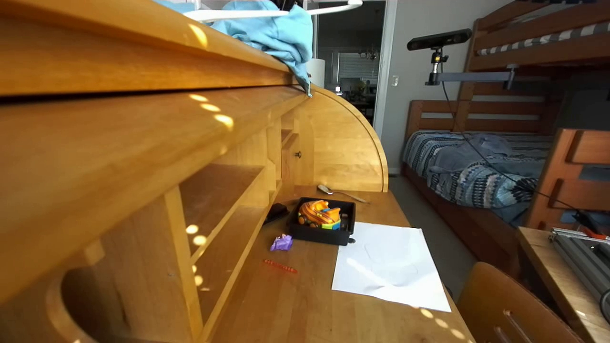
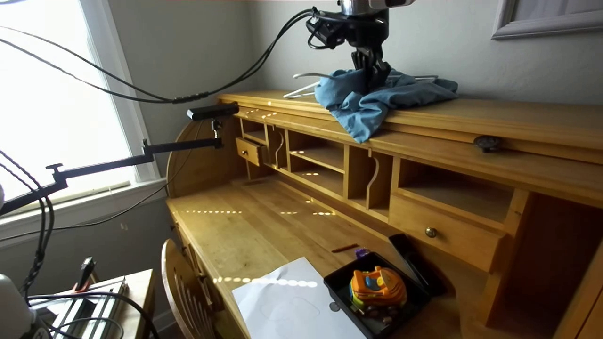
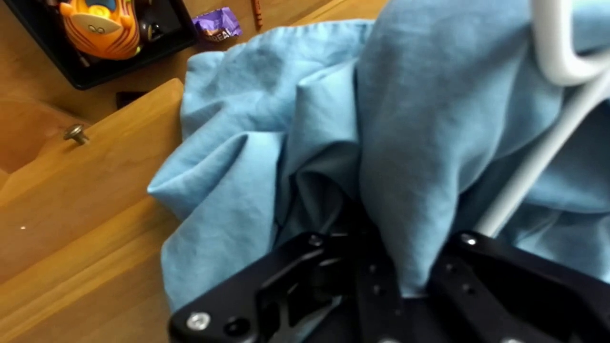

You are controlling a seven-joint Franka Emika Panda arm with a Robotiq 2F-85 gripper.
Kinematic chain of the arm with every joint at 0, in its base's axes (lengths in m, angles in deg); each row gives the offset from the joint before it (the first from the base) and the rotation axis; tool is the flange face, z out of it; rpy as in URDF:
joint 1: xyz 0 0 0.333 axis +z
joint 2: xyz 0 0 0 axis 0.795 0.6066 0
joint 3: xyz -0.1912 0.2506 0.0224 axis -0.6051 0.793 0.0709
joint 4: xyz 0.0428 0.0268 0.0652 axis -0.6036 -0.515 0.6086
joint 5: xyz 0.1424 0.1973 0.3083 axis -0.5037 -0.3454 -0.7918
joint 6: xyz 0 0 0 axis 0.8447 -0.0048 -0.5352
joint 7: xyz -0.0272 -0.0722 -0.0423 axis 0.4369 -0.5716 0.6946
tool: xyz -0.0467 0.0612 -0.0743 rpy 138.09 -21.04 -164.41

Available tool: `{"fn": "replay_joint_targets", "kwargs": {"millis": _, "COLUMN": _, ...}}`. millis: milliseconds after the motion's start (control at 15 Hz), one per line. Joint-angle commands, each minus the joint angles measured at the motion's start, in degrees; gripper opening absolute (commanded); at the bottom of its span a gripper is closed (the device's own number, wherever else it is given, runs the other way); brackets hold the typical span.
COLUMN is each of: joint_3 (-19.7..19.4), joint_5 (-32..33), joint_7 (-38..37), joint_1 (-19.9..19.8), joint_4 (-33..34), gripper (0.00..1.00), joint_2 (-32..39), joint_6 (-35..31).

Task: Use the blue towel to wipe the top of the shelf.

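Note:
The blue towel (image 2: 362,106) lies bunched on the top of the wooden shelf (image 2: 518,112), with a corner hanging over the front edge. It also shows at the top of an exterior view (image 1: 286,35) and fills much of the wrist view (image 3: 267,157). My gripper (image 2: 374,80) points down into the towel. In the wrist view the fingers (image 3: 393,257) are closed around a bunched fold of it. The fingertips are buried in cloth. A white hanger (image 3: 533,166) lies against the towel and partly under it; it also shows in both exterior views (image 1: 248,14) (image 2: 301,90).
Below the shelf top are cubbies and drawers (image 2: 443,230). The desk holds a black tray (image 2: 339,292) with an orange toy (image 2: 377,287), white paper (image 2: 292,301), a purple wrapper (image 1: 282,242) and a red crayon (image 1: 280,266). A black knob (image 2: 487,142) sits at the shelf's front.

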State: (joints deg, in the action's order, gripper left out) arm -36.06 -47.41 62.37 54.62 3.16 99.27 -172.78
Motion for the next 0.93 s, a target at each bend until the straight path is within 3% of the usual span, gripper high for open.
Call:
{"fn": "replay_joint_targets", "kwargs": {"millis": 0, "joint_3": -2.0, "joint_5": -1.9, "joint_7": -1.5, "joint_1": -3.2, "joint_4": 1.7, "gripper": 0.01, "joint_2": 1.1, "joint_6": 0.9}}
{"fn": "replay_joint_targets", "kwargs": {"millis": 467, "joint_3": -5.9, "joint_5": -3.9, "joint_7": -6.4, "joint_1": -8.2, "joint_4": 4.7, "gripper": 0.01, "joint_2": 2.8, "joint_6": 0.4}}
{"fn": "replay_joint_targets", "kwargs": {"millis": 867, "joint_3": -4.0, "joint_5": -1.2, "joint_7": -5.6, "joint_1": -5.5, "joint_4": 3.7, "gripper": 0.01, "joint_2": 3.2, "joint_6": 0.3}}
